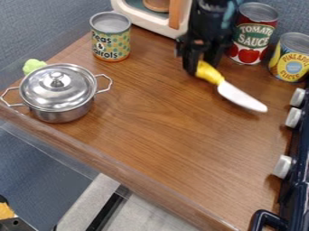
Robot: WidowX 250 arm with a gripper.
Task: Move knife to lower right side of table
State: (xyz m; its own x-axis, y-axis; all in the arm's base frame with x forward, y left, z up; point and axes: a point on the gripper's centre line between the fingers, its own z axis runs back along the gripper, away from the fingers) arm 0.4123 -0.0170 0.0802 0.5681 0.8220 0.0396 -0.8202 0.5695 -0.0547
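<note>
The black gripper (202, 62) hangs down at the upper middle of the table (151, 117), between the two cans at the back. It is shut on the yellow handle of the knife (242, 96), at the handle's upper end. From there the pale blade points down and to the right, toward the stove. Whether the blade touches the wood, I cannot tell.
A lidded metal pot (57, 92) stands at the left, with a green item (33, 66) behind it. Cans stand at the back: peas and carrots (111, 38), tomato sauce (251, 34), pineapple (291, 57). Stove knobs (282, 166) line the right edge.
</note>
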